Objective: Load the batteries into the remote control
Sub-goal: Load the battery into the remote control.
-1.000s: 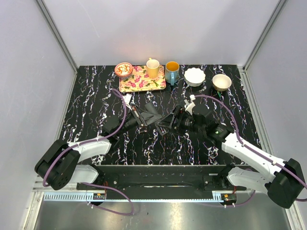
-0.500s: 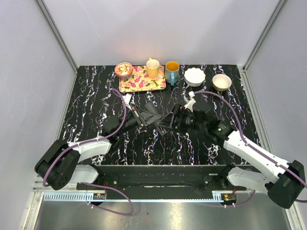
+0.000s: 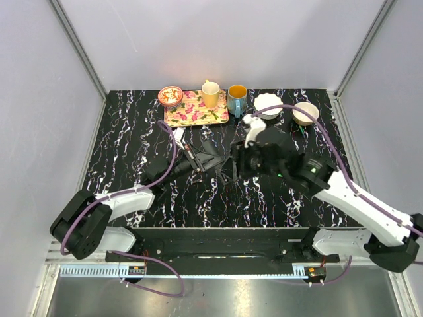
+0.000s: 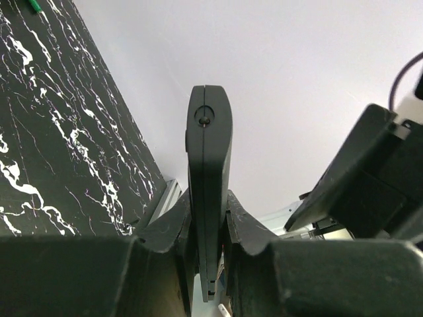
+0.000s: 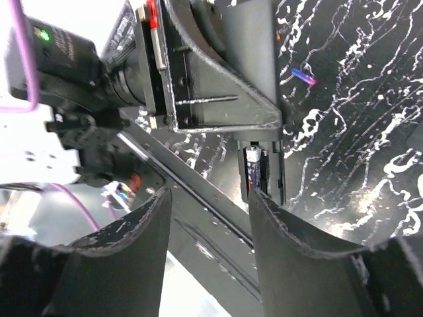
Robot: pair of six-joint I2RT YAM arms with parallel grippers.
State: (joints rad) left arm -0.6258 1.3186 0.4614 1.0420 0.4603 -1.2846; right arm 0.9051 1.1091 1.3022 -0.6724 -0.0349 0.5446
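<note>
Black and slim, the remote control (image 4: 209, 139) stood edge-on, clamped in the left pincer (image 4: 209, 210). The right pincer (image 5: 210, 198) was released and held nothing. Just beyond it, the remote's open bay (image 5: 271, 175) showed one battery (image 5: 254, 173), apparently seated. A spare battery (image 5: 303, 76) lay farther ahead on the bench (image 5: 357, 132). Loading seemed half done. Next, that pincer would need to fetch the spare and align it with the bay.

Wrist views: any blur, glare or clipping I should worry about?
Left wrist: remote sharp, edge-on against a bright, near-featureless wall; left fingers dark and soft. Right wrist: left side clipped to white; right fingers close, dark, slightly blurred; loose battery reads as a soft streak; table veins legible, some glare.
</note>
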